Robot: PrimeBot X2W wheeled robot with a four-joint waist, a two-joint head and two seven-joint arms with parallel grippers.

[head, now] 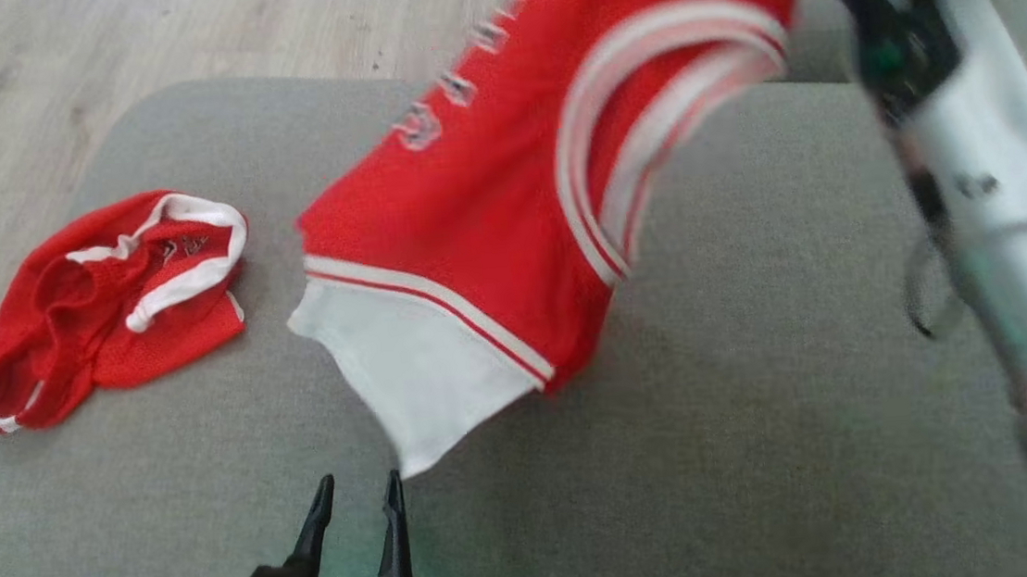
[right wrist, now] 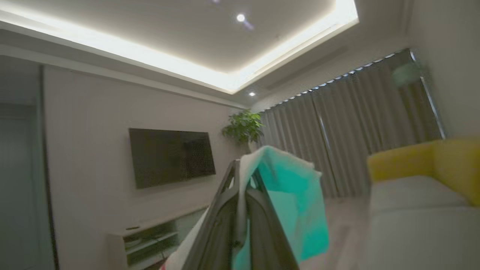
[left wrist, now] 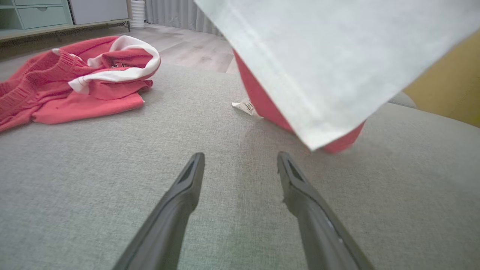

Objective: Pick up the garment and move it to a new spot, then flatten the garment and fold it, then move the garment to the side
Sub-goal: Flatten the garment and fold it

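The right jaws are clamped shut on a fold of the red jersey (head: 506, 205). The right wrist view shows pale cloth pinched between the two dark fingers (right wrist: 225, 228), tinted teal, probably by the gripper's own light. That wrist points up toward the ceiling, so the grip looks meant to carry the garment by its top and let the rest drop free. The left jaws stand wide open and hold nothing. They sit low over the grey upholstered seat (head: 765, 397), just short of the jersey's hanging sleeve, and I judge they are waiting to take a lower edge so the cloth can be spread.

The seat is broad, soft and round-cornered, with wood floor (head: 175, 30) beyond it. It gives plenty of bare room to the right for laying the garment out.

The jersey hangs in the air above the middle of the seat, slanting from the raised pale right forearm (head: 1007, 189) down toward the left jaws. The left wrist view suggests its lowest corner hangs just above the fabric or brushes it. It is red mesh with striped white neckline trim, blurred pale lettering and a wide white sleeve.

A second red garment (head: 106, 305) with a white collar lies crumpled near the seat's left edge, well apart from the jersey.

A small white label (left wrist: 245, 108) dangles from the jersey's underside.
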